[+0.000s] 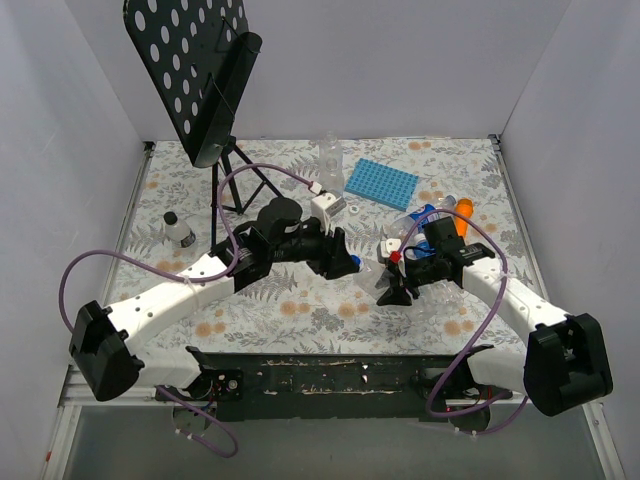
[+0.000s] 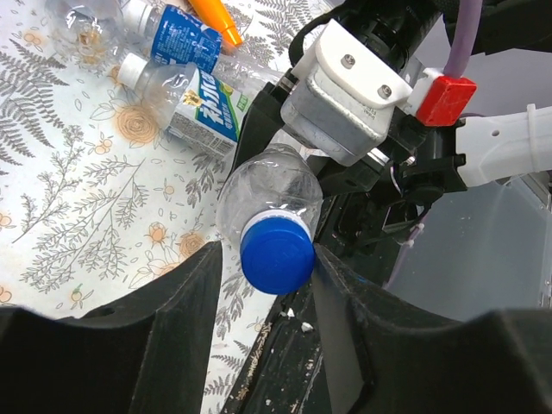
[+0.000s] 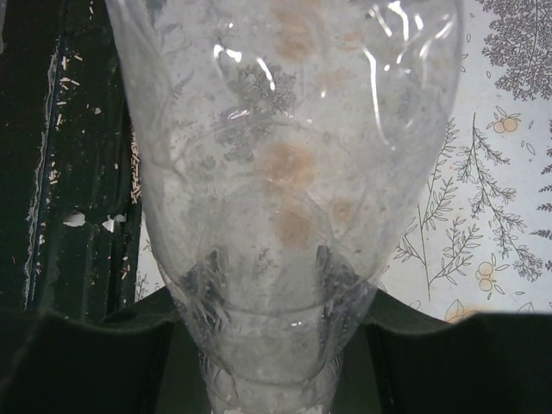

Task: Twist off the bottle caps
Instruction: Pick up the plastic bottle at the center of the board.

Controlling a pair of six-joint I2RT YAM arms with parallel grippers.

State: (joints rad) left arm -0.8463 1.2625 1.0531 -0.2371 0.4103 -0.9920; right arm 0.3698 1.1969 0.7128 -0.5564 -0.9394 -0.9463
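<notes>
A clear bottle [image 2: 272, 185] hangs lengthwise between my two arms above the table's front. My right gripper [image 3: 267, 297] is shut on its crinkly body [image 3: 285, 129], with a finger [image 3: 129, 341] pressed against each side. Its blue bottle cap [image 2: 276, 252] points at my left wrist camera. My left gripper [image 2: 266, 259] is closing on that cap, one black finger [image 2: 345, 293] on either side. From above, the left gripper [image 1: 345, 262] and the right gripper [image 1: 398, 268] meet nose to nose, and the cap [image 1: 356, 263] shows as a blue spot.
More bottles lie behind: one labelled [image 2: 194, 99] with a white cap [image 2: 131, 69], one with a blue label [image 2: 177, 34], beside an orange stick [image 1: 462, 215]. A blue ridged tray [image 1: 380, 183], an upright clear bottle [image 1: 330, 155], a black perforated stand [image 1: 200, 70] and a small dark-capped bottle [image 1: 178, 228] stand farther back.
</notes>
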